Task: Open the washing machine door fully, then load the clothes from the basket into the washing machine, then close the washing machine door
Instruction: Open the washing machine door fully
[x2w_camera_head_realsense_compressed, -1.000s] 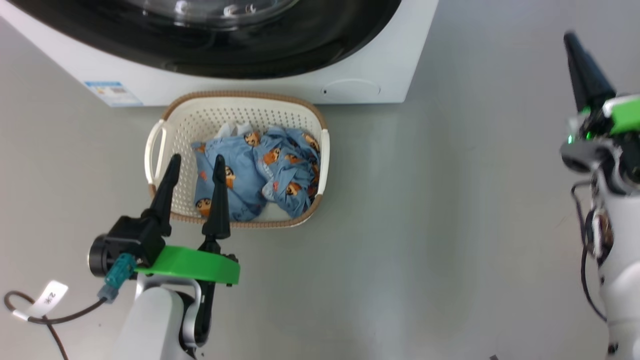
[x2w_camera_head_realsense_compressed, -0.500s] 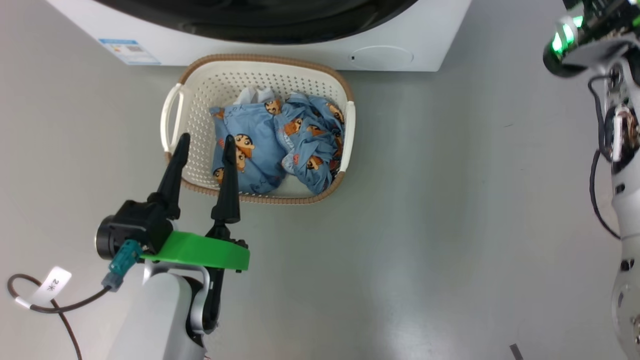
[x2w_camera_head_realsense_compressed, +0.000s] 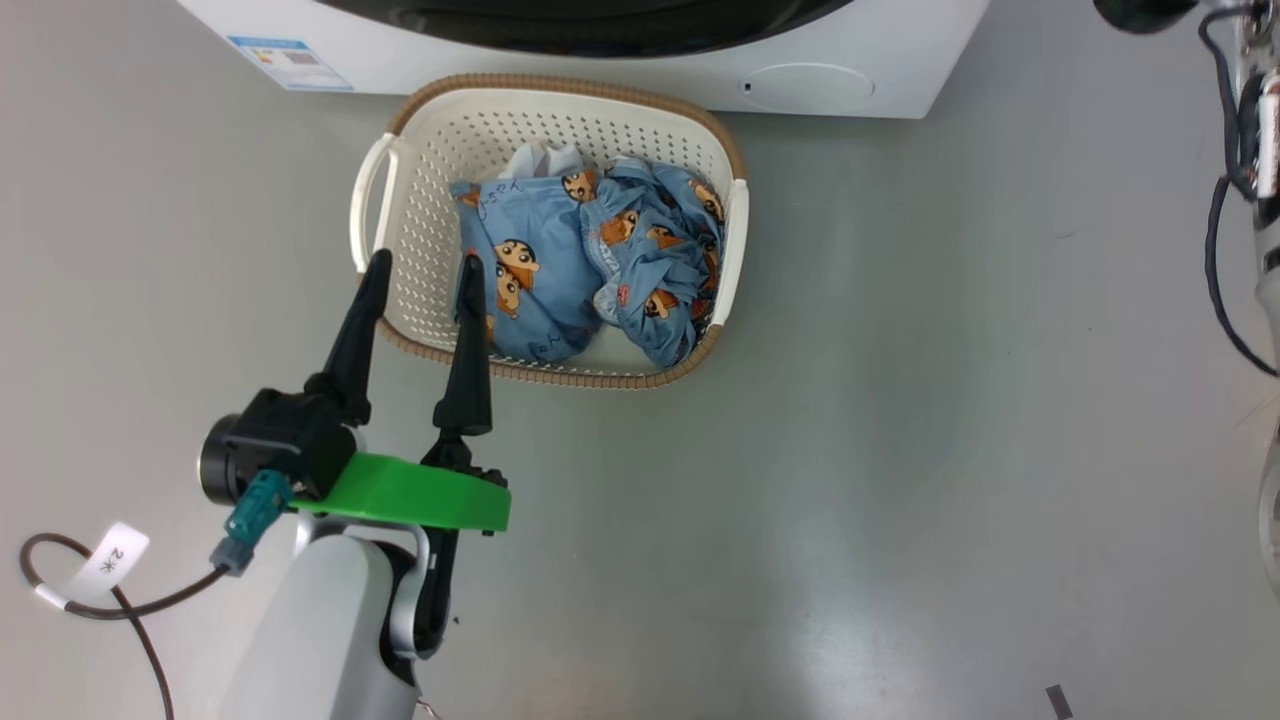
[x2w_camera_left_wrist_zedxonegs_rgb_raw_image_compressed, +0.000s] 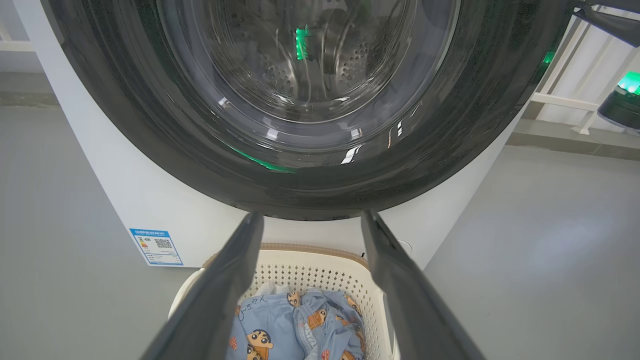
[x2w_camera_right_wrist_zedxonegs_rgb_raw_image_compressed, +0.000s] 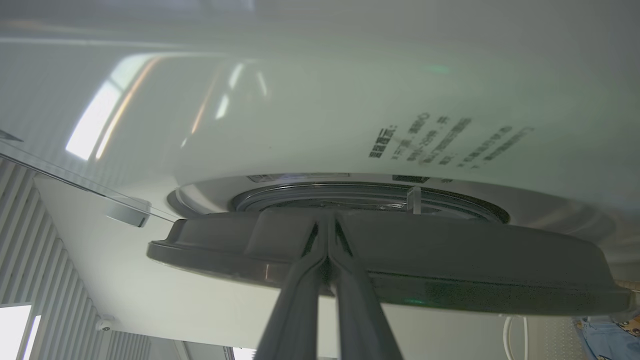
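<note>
Now right tool (x2w_camera_right_wrist_zedxonegs_rgb_raw_image_compressed: 327, 224) nearer door (x2w_camera_right_wrist_zedxonegs_rgb_raw_image_compressed: 450, 270)

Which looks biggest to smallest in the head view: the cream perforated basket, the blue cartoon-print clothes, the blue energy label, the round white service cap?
1. Cream-white perforated plastic basket
2. Light blue cartoon-print clothes inside it
3. Round white service cap and blue energy label: too alike to rank.
</note>
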